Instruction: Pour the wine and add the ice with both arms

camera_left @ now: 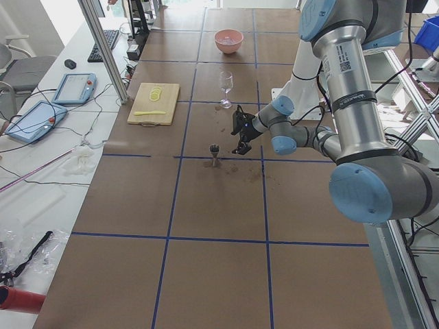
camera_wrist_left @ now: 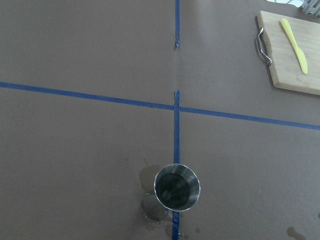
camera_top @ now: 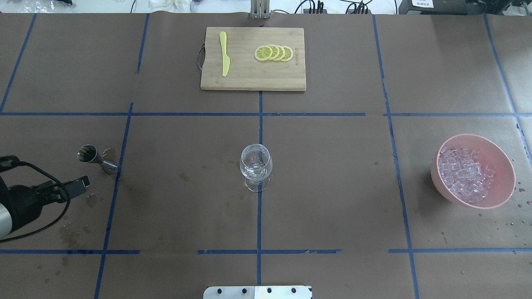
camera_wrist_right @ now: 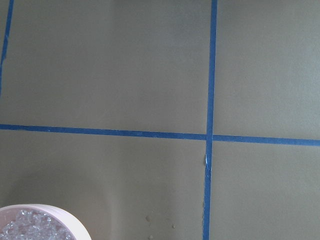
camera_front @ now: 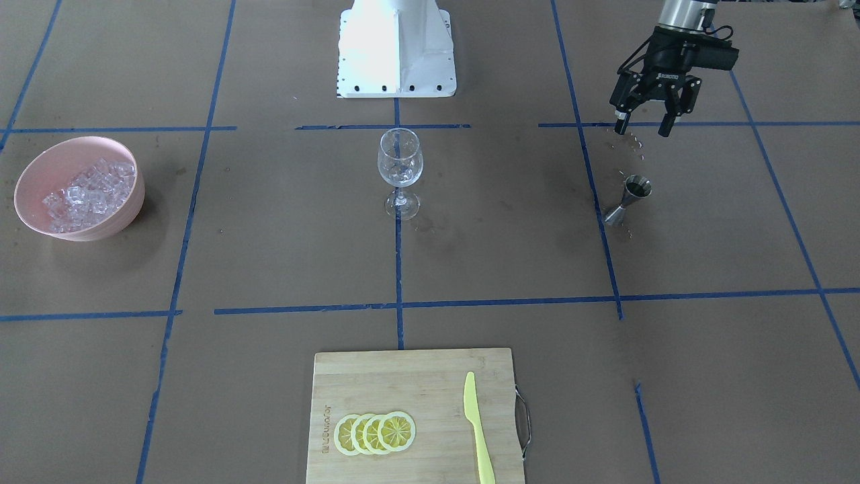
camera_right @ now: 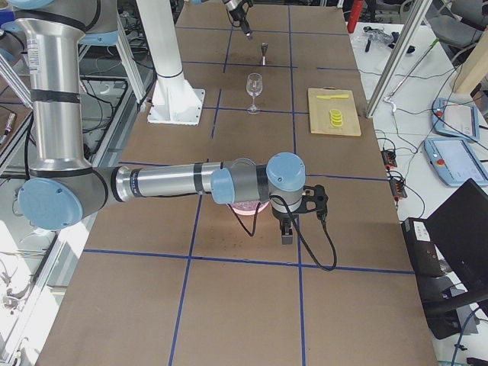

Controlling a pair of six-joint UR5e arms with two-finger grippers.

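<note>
Overhead exterior: glossy, clear cubed ice (camera_top: pixel 465 174)

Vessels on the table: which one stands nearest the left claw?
The steel jigger, close by the left claw. The wine glass stands mid-table, and the pink bowl sits at the opposite end.

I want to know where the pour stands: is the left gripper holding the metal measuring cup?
No, the left gripper is open and empty, clear of the measuring cup, which stands upright by itself.
</note>
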